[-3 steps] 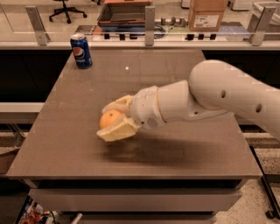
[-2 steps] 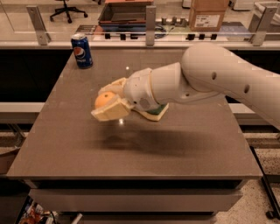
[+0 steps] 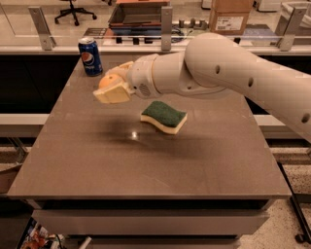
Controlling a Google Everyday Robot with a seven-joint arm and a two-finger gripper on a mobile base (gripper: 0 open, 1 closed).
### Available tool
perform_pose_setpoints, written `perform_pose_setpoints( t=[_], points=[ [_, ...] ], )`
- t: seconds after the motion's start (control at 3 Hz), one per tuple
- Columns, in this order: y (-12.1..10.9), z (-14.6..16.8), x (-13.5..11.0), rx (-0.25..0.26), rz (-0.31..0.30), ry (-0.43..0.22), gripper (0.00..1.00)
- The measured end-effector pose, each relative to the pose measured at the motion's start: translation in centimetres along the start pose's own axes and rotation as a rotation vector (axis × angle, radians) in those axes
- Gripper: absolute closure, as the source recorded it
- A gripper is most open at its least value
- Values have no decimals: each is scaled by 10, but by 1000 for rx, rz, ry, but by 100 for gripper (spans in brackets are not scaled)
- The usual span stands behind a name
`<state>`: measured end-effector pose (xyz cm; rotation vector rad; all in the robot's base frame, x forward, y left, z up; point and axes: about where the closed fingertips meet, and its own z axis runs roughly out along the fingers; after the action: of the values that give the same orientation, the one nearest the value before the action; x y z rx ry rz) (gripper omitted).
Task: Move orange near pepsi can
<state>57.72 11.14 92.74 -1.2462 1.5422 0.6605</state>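
Note:
The orange (image 3: 108, 80) is held between the cream fingers of my gripper (image 3: 112, 86), above the table and a little to the right of and in front of the pepsi can (image 3: 90, 57). The blue can stands upright near the table's back left corner. My gripper is shut on the orange, which is partly hidden by the fingers. The white arm (image 3: 228, 73) reaches in from the right.
A green-and-yellow sponge (image 3: 164, 116) lies near the middle of the brown table (image 3: 146, 165). A railing with posts (image 3: 166, 22) runs behind the table. A cardboard box (image 3: 229, 15) and an office chair (image 3: 73, 9) are farther back.
My gripper has carried the orange up and back to the left, toward the pepsi can. The sponge, hidden by the arm before, now shows.

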Motion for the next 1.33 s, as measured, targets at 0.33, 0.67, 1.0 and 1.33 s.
perform_pose_setpoints(
  t=[0.33,0.67,1.0,1.33],
  points=[
    [-25,8,-7,87,4,-22,100],
    [-25,8,-7,87,4,-22,100],
    [-40,19,-8,91,-5,-13,100],
    [-67,41,-11,97,-16,-2,100]
  ],
)
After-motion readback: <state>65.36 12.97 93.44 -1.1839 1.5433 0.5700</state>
